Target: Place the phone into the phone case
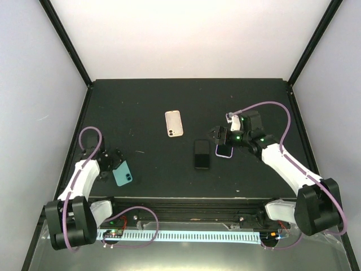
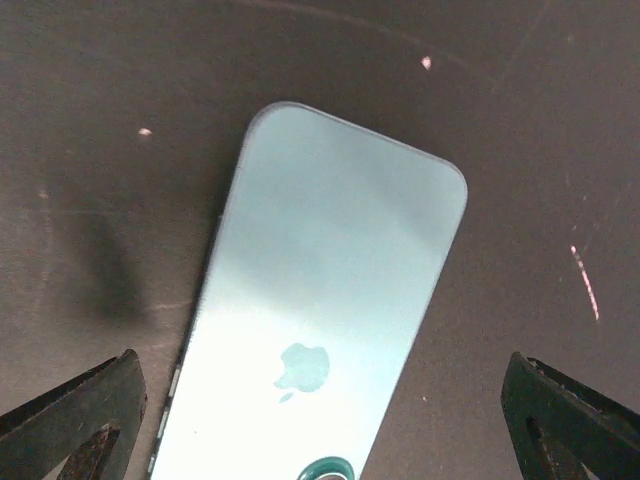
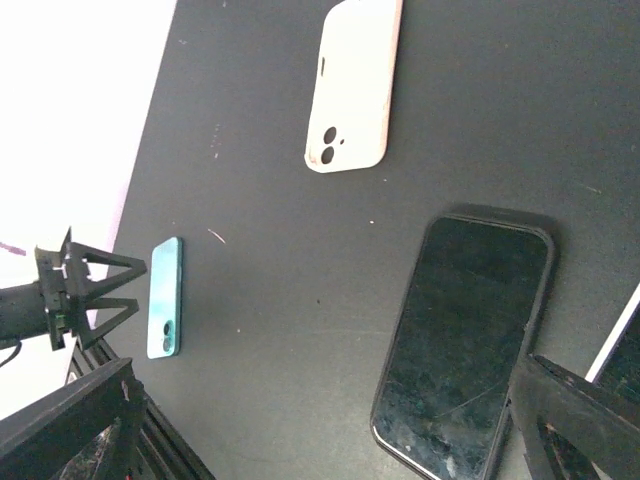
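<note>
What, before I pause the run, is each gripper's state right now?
Left gripper: open, holding nothing, poised over the teal phone.
Right gripper: open, holding nothing.

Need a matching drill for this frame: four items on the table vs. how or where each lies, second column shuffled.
Items:
1. teal phone
2. cream case
3. black phone
4. purple-rimmed item

Lies:
a. screen up, in the middle
b. back up, at the left gripper, jaws open
c. farthest back of the four
d. partly hidden under the right gripper

Pairs: 1-b, 2-c, 3-a, 4-d
</note>
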Action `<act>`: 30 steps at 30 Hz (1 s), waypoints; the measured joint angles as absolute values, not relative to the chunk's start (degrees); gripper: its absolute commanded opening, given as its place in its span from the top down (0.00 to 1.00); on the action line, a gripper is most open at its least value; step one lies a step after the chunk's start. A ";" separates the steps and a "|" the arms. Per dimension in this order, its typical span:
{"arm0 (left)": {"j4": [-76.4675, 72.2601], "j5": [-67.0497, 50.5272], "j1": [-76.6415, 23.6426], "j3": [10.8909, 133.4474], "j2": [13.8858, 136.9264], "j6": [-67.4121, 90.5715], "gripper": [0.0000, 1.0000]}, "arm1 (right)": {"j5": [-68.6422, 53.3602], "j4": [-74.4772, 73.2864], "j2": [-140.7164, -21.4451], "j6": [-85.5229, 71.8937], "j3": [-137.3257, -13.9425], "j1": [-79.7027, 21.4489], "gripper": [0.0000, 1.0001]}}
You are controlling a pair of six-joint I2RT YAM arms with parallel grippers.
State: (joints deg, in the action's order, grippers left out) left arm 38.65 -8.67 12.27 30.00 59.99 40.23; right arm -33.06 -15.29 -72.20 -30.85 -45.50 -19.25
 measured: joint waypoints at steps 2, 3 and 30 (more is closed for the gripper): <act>39.57 -7.66 10.33 31.29 62.04 39.88 0.01 | -33.10 -15.18 -71.35 -31.09 -45.50 -19.31 0.00; 39.88 -7.42 9.65 31.92 63.29 39.68 0.01 | -33.12 -15.16 -71.18 -31.16 -45.52 -19.31 0.00; 39.33 -0.25 -4.56 37.28 77.78 41.71 0.01 | -33.08 -15.62 -70.37 -31.22 -45.89 -19.57 0.00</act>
